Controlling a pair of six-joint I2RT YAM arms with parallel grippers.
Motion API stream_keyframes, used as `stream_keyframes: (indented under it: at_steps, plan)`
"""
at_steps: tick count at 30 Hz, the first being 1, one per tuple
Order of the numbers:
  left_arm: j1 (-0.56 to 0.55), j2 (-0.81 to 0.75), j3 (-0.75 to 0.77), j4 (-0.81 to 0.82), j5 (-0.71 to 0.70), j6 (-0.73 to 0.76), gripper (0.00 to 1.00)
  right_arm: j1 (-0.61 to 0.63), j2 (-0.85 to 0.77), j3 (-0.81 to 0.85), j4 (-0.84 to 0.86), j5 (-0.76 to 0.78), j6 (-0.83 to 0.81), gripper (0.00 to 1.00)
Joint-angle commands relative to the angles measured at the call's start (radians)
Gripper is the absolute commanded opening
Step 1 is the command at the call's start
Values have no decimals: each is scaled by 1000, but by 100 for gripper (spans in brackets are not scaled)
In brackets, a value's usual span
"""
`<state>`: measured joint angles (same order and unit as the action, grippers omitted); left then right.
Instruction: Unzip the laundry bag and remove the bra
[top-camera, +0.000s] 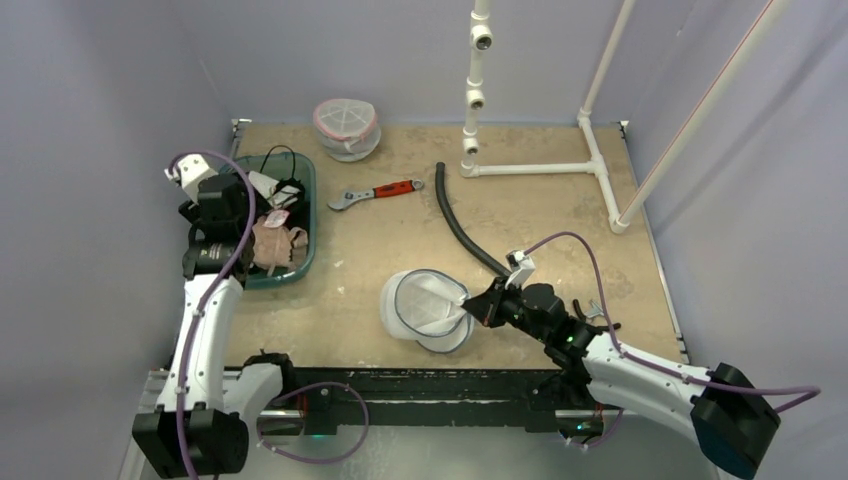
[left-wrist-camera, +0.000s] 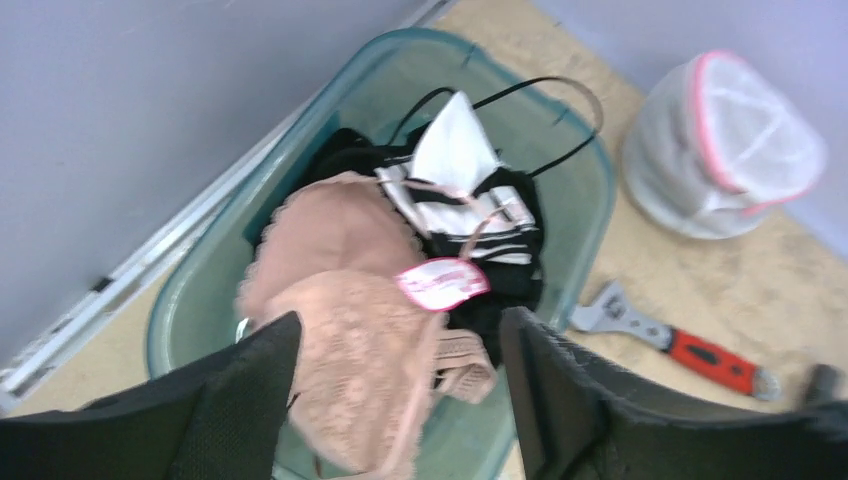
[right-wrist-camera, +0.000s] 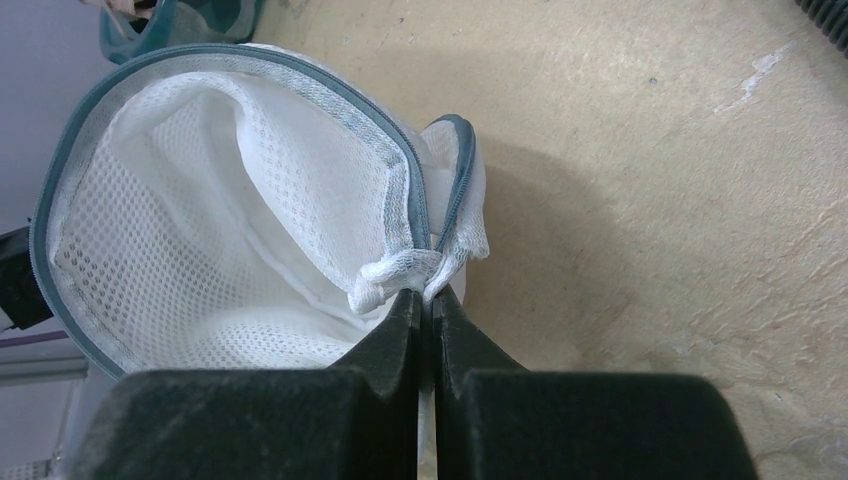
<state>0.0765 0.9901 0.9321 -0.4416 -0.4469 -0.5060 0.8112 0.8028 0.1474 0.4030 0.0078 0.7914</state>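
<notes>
The white mesh laundry bag (top-camera: 425, 310) with a grey-green zipper lies unzipped and gaping at the table's near middle. My right gripper (right-wrist-camera: 427, 295) is shut on a bunched bit of the laundry bag's (right-wrist-camera: 220, 200) mesh at the zipper end, and the bag's inside looks bare. The pink lace bra (left-wrist-camera: 350, 340) with a pink-edged tag lies in the green bin (left-wrist-camera: 590, 190) at the left. My left gripper (left-wrist-camera: 400, 325) hangs open just above that bra, one finger on each side and nothing gripped. From above, the left gripper (top-camera: 240, 245) is over the bin (top-camera: 300, 170).
A black-and-white striped garment (left-wrist-camera: 470, 200) also lies in the bin. A second, pink-trimmed mesh bag (top-camera: 346, 127) stands at the back. A red-handled wrench (top-camera: 378, 192), a black hose (top-camera: 462, 230) and a white pipe frame (top-camera: 540, 168) occupy the middle and right.
</notes>
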Motion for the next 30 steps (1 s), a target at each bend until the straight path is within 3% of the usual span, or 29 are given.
stream_keyframes:
  at_steps: [1,4,6,9,13,18,20,24,30]
  plan:
    - [3,-55,-1,0,137,-29,63,-1,0,7,30,-1,-17,0]
    - [3,-23,-57,40,300,-87,24,-2,9,4,35,-4,-14,0]
    - [4,3,-96,42,291,-119,11,-1,14,10,34,-5,-15,0]
    - [5,22,-145,19,182,-167,0,-2,11,17,28,-6,-17,0]
    - [14,86,-186,2,77,-206,0,-1,9,14,28,-6,-17,0]
    - [23,146,-227,34,128,-236,0,-2,2,30,-2,-1,-35,0]
    - [22,88,-239,92,206,-215,10,-2,-17,47,-34,37,-54,0]
    - [-55,9,-163,80,349,-168,41,-3,-38,78,-87,48,-75,0]
    - [-364,-116,-201,143,457,-222,59,-2,-19,161,-210,74,-98,42]
